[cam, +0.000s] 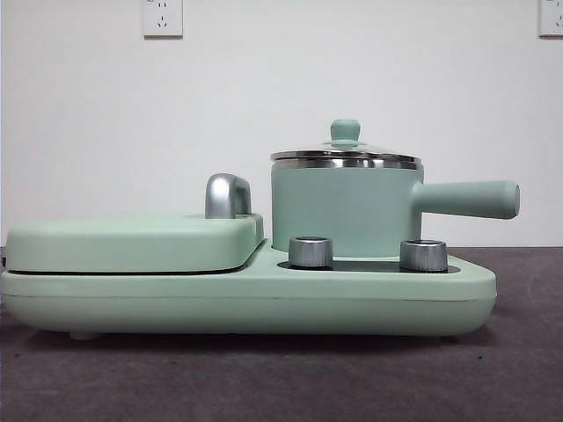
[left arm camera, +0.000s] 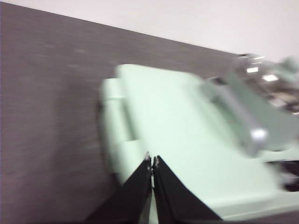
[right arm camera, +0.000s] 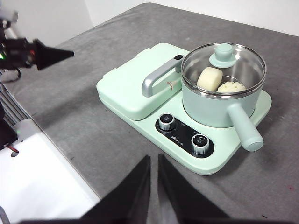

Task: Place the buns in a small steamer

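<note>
Both buns are inside the small steamer (right arm camera: 223,95) with the glass lid (right arm camera: 224,67) on top. Through the glass in the right wrist view you can see the smooth bun (right arm camera: 209,78) leaning up against the pot's inner wall, and the ridged bun (right arm camera: 231,87) lying just beside it, touching or nearly so. The green knob (cam: 345,132) sits in the middle of the lid, and the straight handle (cam: 466,199) sticks out sideways.

The steamer sits on one end of a mint-green cooker base (cam: 246,294), with two silver dials (right arm camera: 167,121) in front of it. The flat griddle cover (cam: 132,242) with its chrome handle (cam: 227,195) takes up the other end of the base, right next to the pot. The whole thing stands around the middle of the grey surface (right arm camera: 93,126), away from its edges.

The left pincer (left arm camera: 152,161) is closed, tips together, holding nothing, hanging above the griddle cover end of the cooker; that view is blurry. The right pincer (right arm camera: 153,161) is pretty much closed too, only a thin slit between the jaws, empty, up above the surface on the dial side of the cooker and well apart from it.
</note>
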{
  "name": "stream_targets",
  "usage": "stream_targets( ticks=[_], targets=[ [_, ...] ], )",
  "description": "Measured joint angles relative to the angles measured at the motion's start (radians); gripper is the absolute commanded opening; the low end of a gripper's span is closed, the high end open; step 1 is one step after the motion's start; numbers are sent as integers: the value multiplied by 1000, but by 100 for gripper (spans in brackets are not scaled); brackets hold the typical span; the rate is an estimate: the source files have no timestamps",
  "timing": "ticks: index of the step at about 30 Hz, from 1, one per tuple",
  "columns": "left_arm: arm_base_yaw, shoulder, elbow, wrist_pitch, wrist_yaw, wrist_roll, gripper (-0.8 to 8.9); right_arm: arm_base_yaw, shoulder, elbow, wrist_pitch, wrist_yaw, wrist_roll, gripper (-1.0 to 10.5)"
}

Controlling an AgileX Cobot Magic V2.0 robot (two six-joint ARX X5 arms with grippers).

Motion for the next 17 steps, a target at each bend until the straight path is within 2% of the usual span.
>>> stream_targets(
  ticks=[5,7,12,17],
  targets=[
    [63,-110,-136,3,-71,89,7,0,0,0,3,0,0,24],
    [77,-151,-172,2,-121,99,7,0,0,0,3,2,0,24],
    [105,-193,-193,18,-174,112,7,0,0,0,3,0,0,24],
    [122,-193,-216,55,-181,115,7,0,1,0,3,0,0,24]
  ],
)
